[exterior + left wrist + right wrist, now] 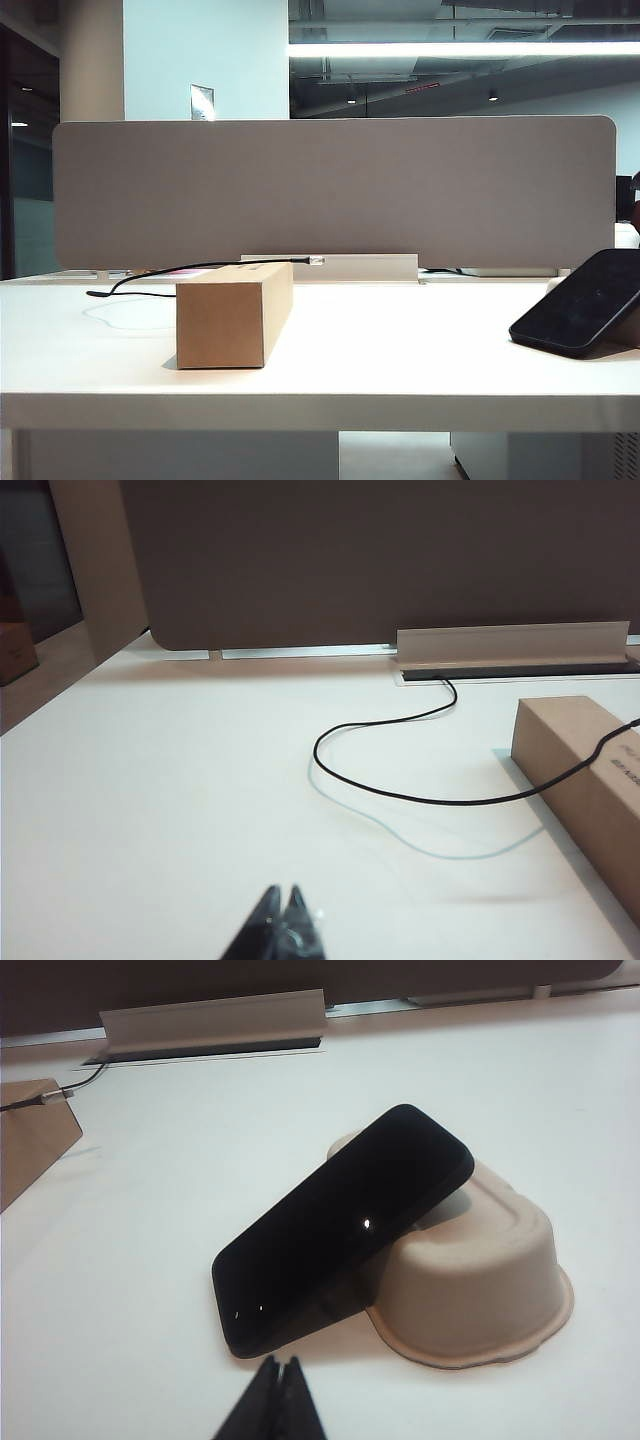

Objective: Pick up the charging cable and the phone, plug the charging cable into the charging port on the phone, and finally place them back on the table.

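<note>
The black charging cable point(150, 276) runs from the back of the white table point(400, 350) over a cardboard box, and its silver-white plug tip point(316, 260) juts past the box's right side. In the left wrist view the charging cable point(380, 786) loops across the table ahead of my left gripper point(282, 893), which is shut and empty. The glossy black phone point(585, 304) leans at the right. In the right wrist view the phone point(340, 1222) rests tilted against an upturned beige pulp tray. My right gripper point(281, 1363) is shut, empty, just short of the phone's lower end. The charging port is not discernible.
A brown cardboard box point(234, 312) stands left of centre, also seen as the box point(590, 780) in the left wrist view. The beige pulp tray point(475, 1270) props up the phone. A grey divider panel point(335, 190) with a white cable channel point(365, 267) closes off the back.
</note>
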`<action>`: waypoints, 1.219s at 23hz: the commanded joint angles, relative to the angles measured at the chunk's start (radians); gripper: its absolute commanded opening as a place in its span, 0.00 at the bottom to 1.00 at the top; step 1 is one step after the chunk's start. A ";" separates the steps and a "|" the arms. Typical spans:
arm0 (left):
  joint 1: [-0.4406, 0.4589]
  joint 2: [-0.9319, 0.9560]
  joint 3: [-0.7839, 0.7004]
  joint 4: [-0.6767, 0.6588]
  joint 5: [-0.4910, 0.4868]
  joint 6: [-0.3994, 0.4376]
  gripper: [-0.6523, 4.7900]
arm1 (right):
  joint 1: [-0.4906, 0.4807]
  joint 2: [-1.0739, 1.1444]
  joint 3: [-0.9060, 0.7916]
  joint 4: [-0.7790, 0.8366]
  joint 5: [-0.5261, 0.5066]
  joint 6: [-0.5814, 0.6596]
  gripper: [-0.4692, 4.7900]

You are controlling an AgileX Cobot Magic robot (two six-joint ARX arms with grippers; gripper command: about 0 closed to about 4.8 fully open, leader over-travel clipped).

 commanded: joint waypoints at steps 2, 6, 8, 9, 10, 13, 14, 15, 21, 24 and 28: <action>0.000 0.001 0.003 0.010 0.000 0.000 0.11 | 0.001 -0.002 -0.006 0.008 0.005 -0.003 0.08; 0.000 0.001 0.003 0.010 0.000 0.000 0.11 | 0.000 -0.002 -0.006 0.008 0.005 -0.003 0.08; 0.000 0.001 0.003 0.010 0.000 0.000 0.11 | 0.000 -0.002 -0.006 0.008 0.005 -0.003 0.08; 0.000 0.001 0.003 0.010 0.000 0.000 0.11 | 0.000 -0.002 -0.006 0.008 0.005 -0.003 0.08; 0.000 0.001 0.003 0.010 0.000 0.000 0.11 | 0.000 -0.002 -0.006 0.008 0.005 -0.003 0.08; 0.000 0.001 0.003 0.016 0.001 -0.001 0.11 | 0.000 -0.002 -0.006 0.016 0.005 -0.003 0.08; 0.000 0.001 0.003 0.016 0.002 -0.001 0.11 | 0.000 -0.002 -0.006 0.017 0.005 -0.003 0.08; 0.000 0.001 0.003 0.017 0.002 -0.001 0.11 | 0.001 -0.002 -0.006 0.016 0.005 -0.003 0.08; 0.001 0.001 0.003 0.018 0.000 -0.001 0.11 | 0.000 -0.002 -0.006 0.015 0.077 -0.004 0.08; 0.001 0.001 0.003 0.018 -0.003 -0.001 0.11 | 0.000 -0.002 -0.006 0.016 0.121 -0.003 0.08; 0.000 0.001 0.005 0.018 0.000 -0.002 0.11 | 0.004 -0.002 0.000 0.016 0.114 -0.003 0.08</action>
